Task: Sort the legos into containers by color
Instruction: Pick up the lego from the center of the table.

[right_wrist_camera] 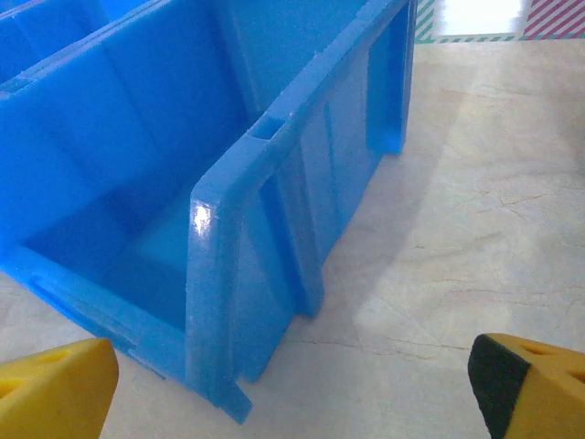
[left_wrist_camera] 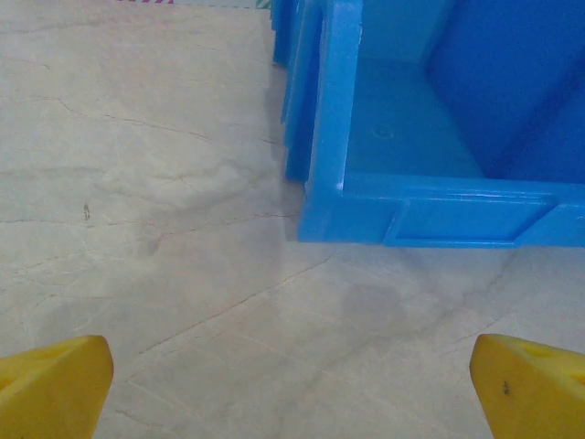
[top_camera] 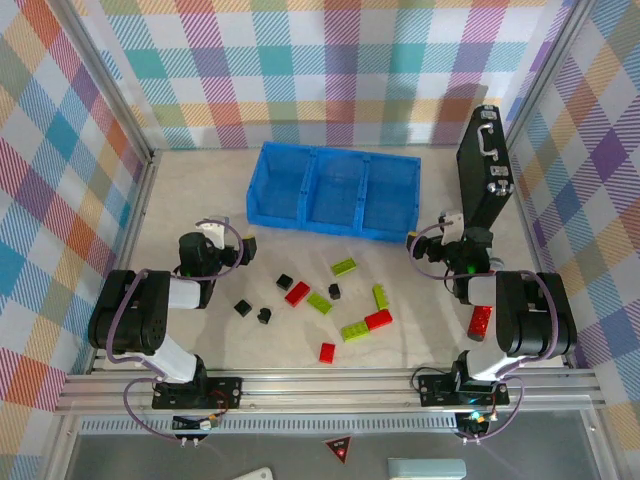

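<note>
Legos (top_camera: 319,302) (red, lime, black) are lying loose on the table (top_camera: 200,200) between the arms, short of the blue tray (top_camera: 330,228). Left gripper (top_camera: 243,247) and right gripper (top_camera: 418,243) are facing the tray's near corners, jaws spread wide, carrying nothing — the bricks are sitting behind both, toward the bases, with the black ones nearer the left.

The containers (right_wrist_camera: 218,274) are smooth moulded plastic, glossy enough to catch a highlight on the rim. The legos (top_camera: 297,293) look like shiny hard plastic. The surface (left_wrist_camera: 164,229) is matt and veined like stone. The far-right black case (top_camera: 480,185) has a metal handle (top_camera: 487,137).
</note>
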